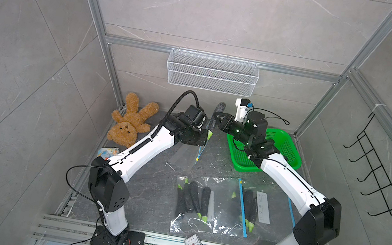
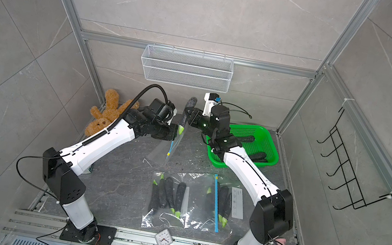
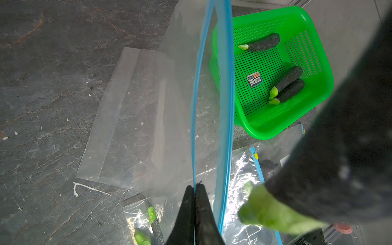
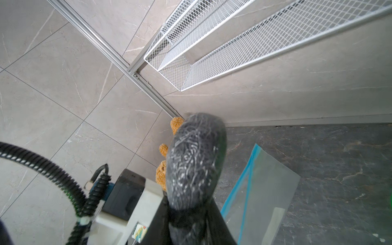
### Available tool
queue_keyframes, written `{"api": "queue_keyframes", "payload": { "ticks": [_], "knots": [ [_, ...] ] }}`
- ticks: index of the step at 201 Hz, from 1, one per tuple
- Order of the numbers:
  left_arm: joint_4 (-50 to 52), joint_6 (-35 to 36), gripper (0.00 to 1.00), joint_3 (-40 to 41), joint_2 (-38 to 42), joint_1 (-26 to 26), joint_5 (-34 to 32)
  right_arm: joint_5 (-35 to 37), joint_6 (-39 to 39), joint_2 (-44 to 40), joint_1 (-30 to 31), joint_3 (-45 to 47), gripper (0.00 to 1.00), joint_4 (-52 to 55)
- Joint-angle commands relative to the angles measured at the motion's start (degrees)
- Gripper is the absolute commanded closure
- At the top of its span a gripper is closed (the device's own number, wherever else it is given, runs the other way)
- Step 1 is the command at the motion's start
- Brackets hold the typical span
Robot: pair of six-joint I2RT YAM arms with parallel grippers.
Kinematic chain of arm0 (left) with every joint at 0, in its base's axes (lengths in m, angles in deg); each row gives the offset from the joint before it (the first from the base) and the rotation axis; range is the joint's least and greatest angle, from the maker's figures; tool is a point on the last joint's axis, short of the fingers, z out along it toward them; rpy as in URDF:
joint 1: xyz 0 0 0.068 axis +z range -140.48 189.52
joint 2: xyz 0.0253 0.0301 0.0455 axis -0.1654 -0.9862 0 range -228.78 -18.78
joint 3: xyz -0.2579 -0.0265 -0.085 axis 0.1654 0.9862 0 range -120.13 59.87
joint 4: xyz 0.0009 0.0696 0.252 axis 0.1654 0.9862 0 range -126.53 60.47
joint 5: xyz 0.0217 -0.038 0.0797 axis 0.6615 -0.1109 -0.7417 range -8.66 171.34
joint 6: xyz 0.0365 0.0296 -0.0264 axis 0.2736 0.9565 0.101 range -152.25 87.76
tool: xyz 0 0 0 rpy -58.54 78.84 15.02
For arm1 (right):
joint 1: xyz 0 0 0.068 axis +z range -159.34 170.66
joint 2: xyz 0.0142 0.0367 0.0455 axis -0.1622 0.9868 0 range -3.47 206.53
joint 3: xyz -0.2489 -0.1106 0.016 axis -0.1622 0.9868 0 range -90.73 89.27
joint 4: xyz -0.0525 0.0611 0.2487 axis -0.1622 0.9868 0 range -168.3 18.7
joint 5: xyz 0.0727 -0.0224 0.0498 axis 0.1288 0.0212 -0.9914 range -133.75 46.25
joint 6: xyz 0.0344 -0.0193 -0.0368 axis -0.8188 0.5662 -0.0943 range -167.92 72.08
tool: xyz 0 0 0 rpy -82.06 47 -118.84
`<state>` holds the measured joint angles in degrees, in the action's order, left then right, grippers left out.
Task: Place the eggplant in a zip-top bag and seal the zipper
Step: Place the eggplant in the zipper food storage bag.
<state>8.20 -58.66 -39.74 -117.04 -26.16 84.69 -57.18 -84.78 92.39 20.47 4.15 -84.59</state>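
Near: clear plastic bags of dark eggplants [image 1: 205, 204] flat on dark stone surface [image 1: 150, 188] | left gripper [image 3: 195, 187] pinched closed on blue zipper edge of clear zip-top bag [image 3: 157, 106], mouth gaping | right gripper [image 1: 216, 120] clamps long dark eggplant [image 1: 220, 106], green stem down, just beside that zipper | far: green plastic basket [image 3: 275, 12] holding three more.

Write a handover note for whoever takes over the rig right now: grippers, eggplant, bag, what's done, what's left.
Left gripper: shut on one zipper lip of the zip-top bag, holding it up with the mouth parted.
Right gripper: shut on the eggplant, stem end down beside the bag's mouth, not inside yet.
Done: eggplant picked up, bag opened. Three more lie in the green basket.
Left: lower the eggplant in, release it, seal the zipper.
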Motion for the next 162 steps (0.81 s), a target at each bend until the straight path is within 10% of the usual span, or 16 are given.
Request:
{"api": "queue_keyframes", "payload": {
  "ticks": [1,162],
  "knots": [
    [-1.0,-0.7,1.00,0.2,3.5,0.2,0.5,2.6,-0.5,1.8,0.6,-2.1,0.78,-2.7],
    [-2.1,-1.4,1.00,1.1,4.5,0.4,-1.8,17.8,1.9,-2.8,7.1,13.3,0.77,-12.4]
  ]
}}
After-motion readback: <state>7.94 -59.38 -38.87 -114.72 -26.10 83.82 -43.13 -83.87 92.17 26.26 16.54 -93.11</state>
